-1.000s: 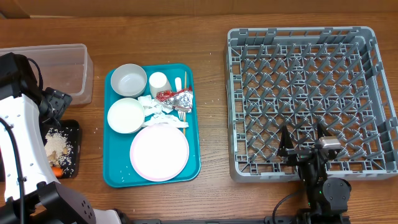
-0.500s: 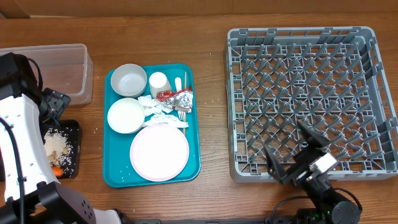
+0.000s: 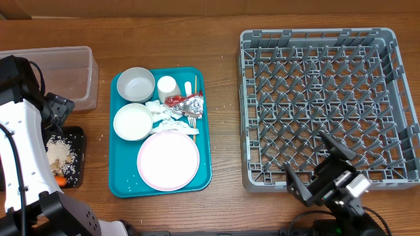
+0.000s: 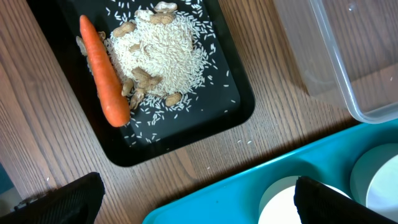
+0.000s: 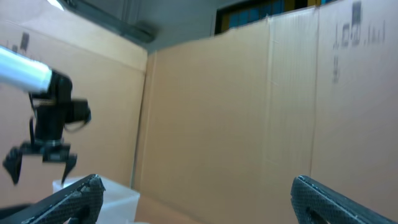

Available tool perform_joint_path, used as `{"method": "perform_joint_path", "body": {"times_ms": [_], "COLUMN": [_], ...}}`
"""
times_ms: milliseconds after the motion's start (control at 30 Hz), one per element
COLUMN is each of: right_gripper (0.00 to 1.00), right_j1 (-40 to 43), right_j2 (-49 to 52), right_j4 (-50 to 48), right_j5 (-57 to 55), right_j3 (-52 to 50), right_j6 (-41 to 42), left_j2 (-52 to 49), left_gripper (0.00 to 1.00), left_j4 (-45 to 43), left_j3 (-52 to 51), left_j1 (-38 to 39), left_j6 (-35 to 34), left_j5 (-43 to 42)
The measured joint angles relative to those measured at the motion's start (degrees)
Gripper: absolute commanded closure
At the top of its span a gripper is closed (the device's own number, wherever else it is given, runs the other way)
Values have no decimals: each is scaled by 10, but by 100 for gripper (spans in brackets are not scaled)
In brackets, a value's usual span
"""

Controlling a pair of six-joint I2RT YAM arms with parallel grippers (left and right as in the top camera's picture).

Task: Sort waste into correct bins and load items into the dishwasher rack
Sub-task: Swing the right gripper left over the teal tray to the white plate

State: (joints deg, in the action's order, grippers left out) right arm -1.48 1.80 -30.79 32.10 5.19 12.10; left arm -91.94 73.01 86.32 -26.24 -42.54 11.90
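Observation:
On the teal tray (image 3: 125,177) lie a pink plate (image 3: 168,160), two white bowls (image 3: 136,84) (image 3: 132,122), a cup (image 3: 167,86), white napkins (image 3: 164,115), foil with a red wrapper (image 3: 187,103), a fork (image 3: 189,86) and a thin stick (image 3: 195,115). The black tray (image 4: 186,134) holds a carrot (image 4: 102,71) and rice (image 4: 161,50). My left gripper (image 4: 196,202) hangs open and empty above the wood between black tray and teal tray. My right gripper (image 3: 317,167) is open and empty, tilted up over the grey rack's (image 3: 328,39) front edge.
The clear tub (image 3: 65,75) stands behind the black tray, with nothing showing in it. My left arm (image 3: 20,131) covers the table's left edge. Loose rice grains dot the wood around the trays. The right wrist view shows mostly cardboard walls (image 5: 249,112).
My right gripper has tilted further up and risen, still over the rack's front rim. The left arm and all objects are unmoved.

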Motion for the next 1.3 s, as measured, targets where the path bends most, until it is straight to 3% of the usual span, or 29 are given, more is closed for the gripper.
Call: {"method": "perform_joint_path", "body": {"times_ms": [267, 400, 567, 667, 833, 1033, 1300], "right_gripper": [0, 0, 0, 0, 0, 0, 0], "right_j1": [0, -8, -75, -138, -256, -356, -379], "right_j2": [123, 239, 415, 524, 696, 837, 868], "right_j4": [-5, -7, 39, 118, 375, 646, 737], "right_j5": [18, 59, 109, 122, 102, -85, -180], "right_j3": [170, 273, 407, 489, 645, 795, 819], "right_j6": [12, 25, 43, 39, -46, -132, -158], "left_j2": [0, 0, 0, 0, 0, 0, 0], "left_gripper": [0, 0, 0, 0, 0, 0, 0], "left_j4": [0, 0, 0, 0, 0, 0, 0], "left_j3": [0, 0, -1, -1, -1, -1, -1], "left_j1": [0, 0, 0, 0, 0, 0, 0], "left_j6": [0, 0, 0, 0, 0, 0, -4], "left_j5": [3, 4, 4, 4, 4, 4, 4]}}
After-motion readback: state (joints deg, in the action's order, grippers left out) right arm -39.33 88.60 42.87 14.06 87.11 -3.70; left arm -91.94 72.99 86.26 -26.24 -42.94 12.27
